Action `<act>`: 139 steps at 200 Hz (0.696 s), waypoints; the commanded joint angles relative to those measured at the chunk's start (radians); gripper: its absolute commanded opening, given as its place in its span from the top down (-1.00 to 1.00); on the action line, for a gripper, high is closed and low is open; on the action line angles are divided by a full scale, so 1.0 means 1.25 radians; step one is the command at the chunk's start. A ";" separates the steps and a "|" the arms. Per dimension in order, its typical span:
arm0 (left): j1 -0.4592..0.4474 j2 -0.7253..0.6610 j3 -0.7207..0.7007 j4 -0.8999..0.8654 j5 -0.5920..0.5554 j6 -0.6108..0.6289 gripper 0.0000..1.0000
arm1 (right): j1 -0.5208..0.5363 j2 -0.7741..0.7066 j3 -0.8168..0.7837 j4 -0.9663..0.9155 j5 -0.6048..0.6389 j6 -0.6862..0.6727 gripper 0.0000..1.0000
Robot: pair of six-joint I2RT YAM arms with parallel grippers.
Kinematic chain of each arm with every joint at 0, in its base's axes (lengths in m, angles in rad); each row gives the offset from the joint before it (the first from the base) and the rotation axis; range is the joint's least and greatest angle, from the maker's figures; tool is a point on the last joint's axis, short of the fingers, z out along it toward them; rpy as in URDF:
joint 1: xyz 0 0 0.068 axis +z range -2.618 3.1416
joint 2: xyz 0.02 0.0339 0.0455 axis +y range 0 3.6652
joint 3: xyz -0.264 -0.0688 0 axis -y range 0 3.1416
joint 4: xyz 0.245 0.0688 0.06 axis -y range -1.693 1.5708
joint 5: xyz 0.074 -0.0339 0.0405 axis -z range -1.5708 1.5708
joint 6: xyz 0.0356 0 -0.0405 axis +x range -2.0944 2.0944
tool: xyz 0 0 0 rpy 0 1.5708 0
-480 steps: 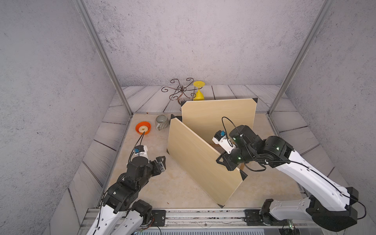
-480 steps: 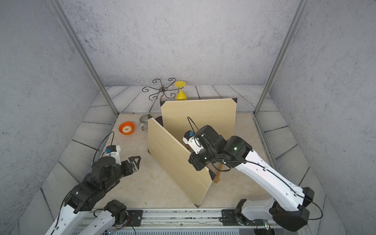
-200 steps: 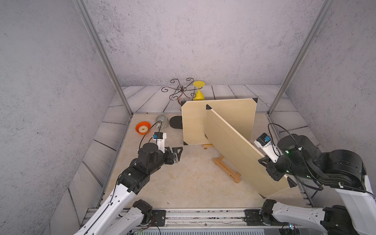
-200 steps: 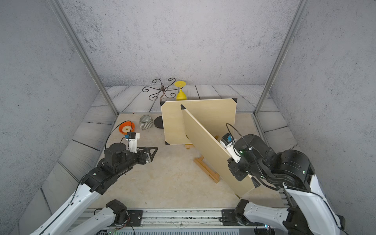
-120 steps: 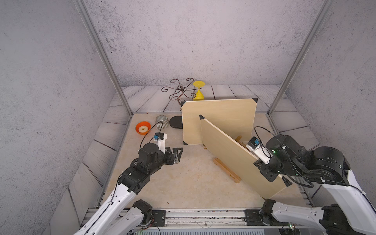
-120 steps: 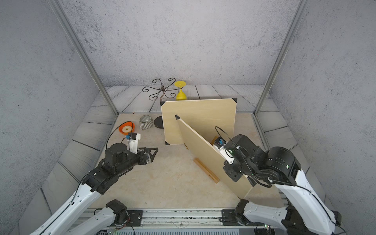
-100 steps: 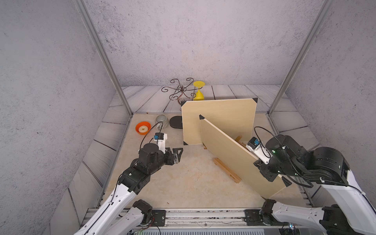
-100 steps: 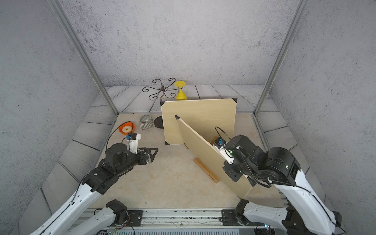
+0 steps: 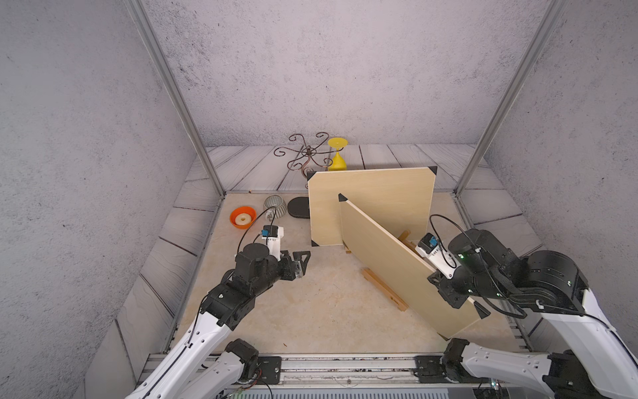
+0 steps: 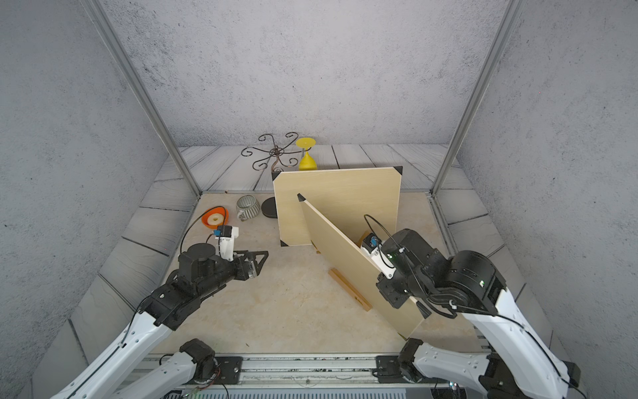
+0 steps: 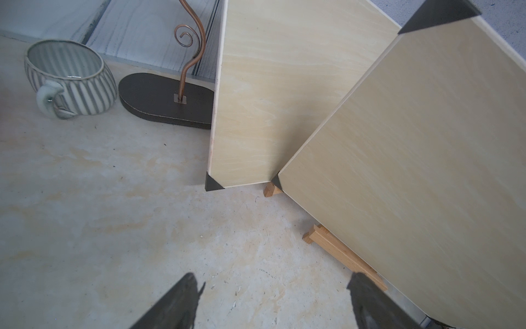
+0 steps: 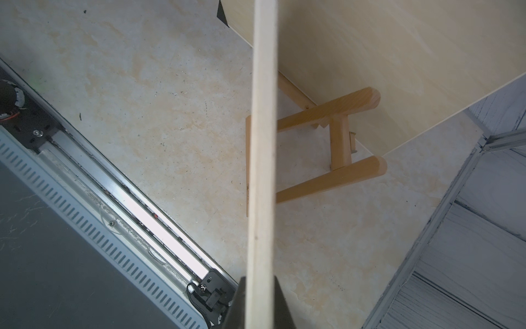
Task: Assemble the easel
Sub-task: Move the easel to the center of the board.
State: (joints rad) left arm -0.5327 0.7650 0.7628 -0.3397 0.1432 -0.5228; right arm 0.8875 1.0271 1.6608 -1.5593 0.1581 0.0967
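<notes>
Matt pale wood panel [image 9: 397, 266]; bare wood easel [image 12: 327, 111]; glossy ceramic mug [image 11: 71, 82].

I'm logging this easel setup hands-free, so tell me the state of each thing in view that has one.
left claw: open, empty.
right claw: shut on the front board's top edge.
front board: on edge, slanted, held.
rear board: standing upright, untouched.
easel frame: standing, set up.
striped mug: upright.
orange bowl: upright, pale ring inside.
yellow goblet: upright.
wire stand: upright.

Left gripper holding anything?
No, the left gripper is open with nothing between its fingers, only bare table below.
</notes>
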 commanded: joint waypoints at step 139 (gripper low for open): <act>-0.007 0.013 -0.006 0.013 -0.006 0.002 -0.71 | 0.000 -0.036 0.010 0.014 0.073 -0.046 1.00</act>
State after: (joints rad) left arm -0.5327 0.7860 0.7628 -0.3397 0.1432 -0.5232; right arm 0.8879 0.9855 1.6226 -1.5341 0.1677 0.0772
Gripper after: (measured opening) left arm 0.855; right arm 0.113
